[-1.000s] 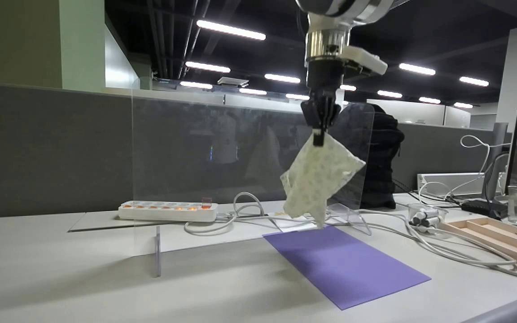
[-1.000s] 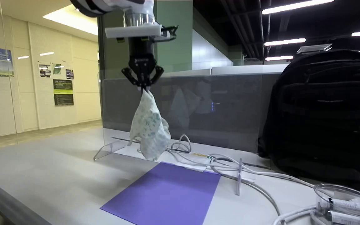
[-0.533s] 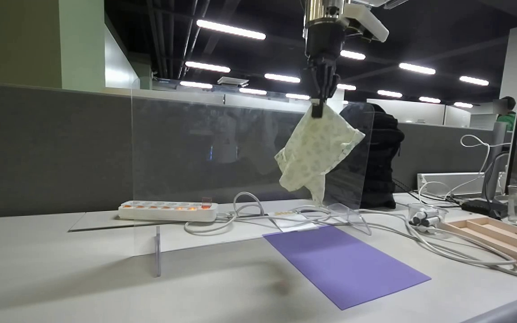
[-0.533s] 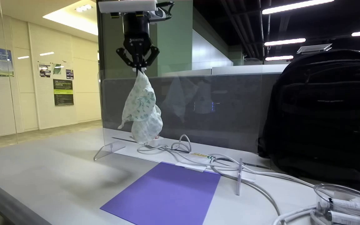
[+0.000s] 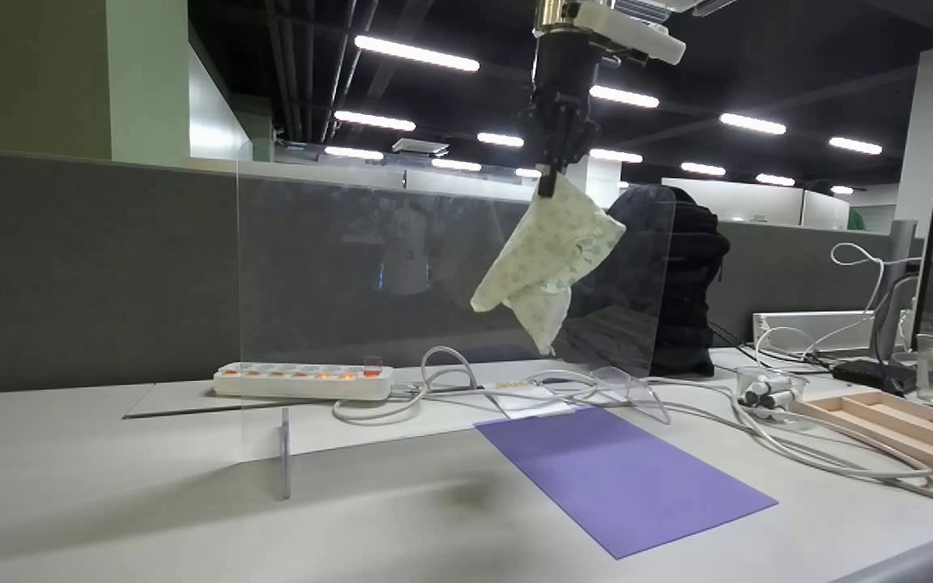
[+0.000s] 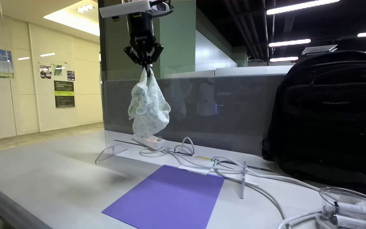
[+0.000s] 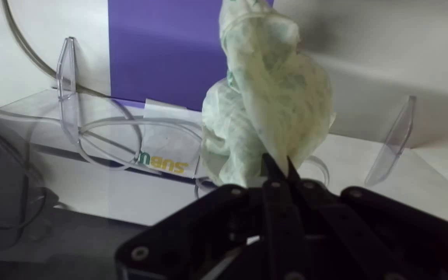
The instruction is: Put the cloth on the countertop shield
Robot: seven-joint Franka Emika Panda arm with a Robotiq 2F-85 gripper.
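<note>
The off-white cloth with its faint green print hangs in folds in mid-air. My gripper is shut on its upper corner, fingers pointing down. Behind the cloth in both exterior views stands the clear countertop shield, upright on two small feet. My fingertips appear about level with the shield's top edge, and most of the cloth overlaps the panel below it. Whether cloth and panel touch, I cannot tell. In the wrist view the cloth runs up from between the fingertips and covers part of the table.
A purple mat lies on the table in front of the shield. Behind the panel are a white power strip and looping cables. A black backpack leans by the grey partition. A clear cup with batteries sits nearby.
My gripper has risen with the cloth, then shifted a little to the left in an exterior view while turning slightly. The cloth has swung and refolded; it hangs higher above the mat.
</note>
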